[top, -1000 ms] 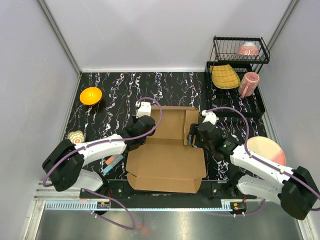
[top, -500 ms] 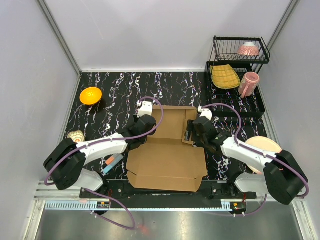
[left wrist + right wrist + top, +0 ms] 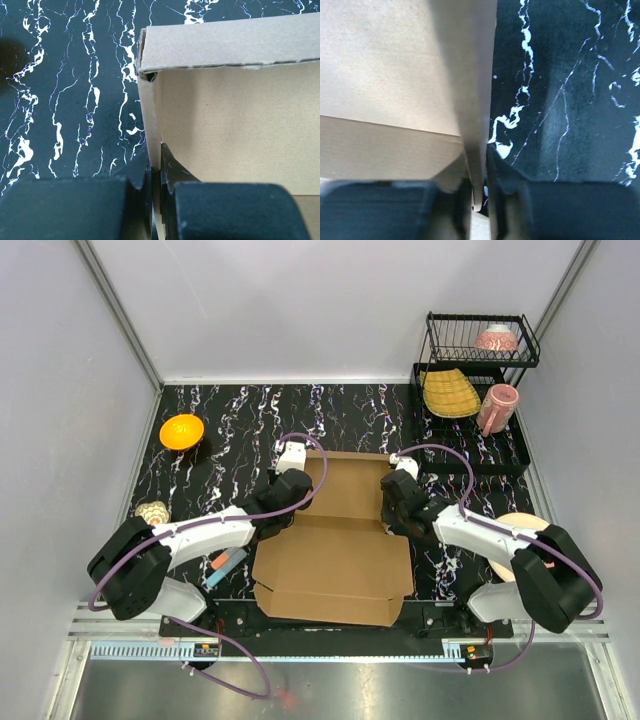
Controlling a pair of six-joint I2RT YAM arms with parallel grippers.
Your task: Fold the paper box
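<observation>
Left claw (image 3: 159,172) and right claw (image 3: 480,192) each clenched on a side wall of the brown corrugated cardboard box (image 3: 335,560), walls running straight ahead.

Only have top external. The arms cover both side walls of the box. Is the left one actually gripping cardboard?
Observer: Yes. The left wrist view shows the left gripper shut on the paper box at its upright left wall, one finger on each face.
Operator: Right side?
Observer: The right gripper straddles the right wall with fingers against both faces. It looks pinched, though that view is blurred.
Operator: Far-left corner closed?
Observer: Not quite. A small dark gap shows where the far wall meets the left wall.
</observation>
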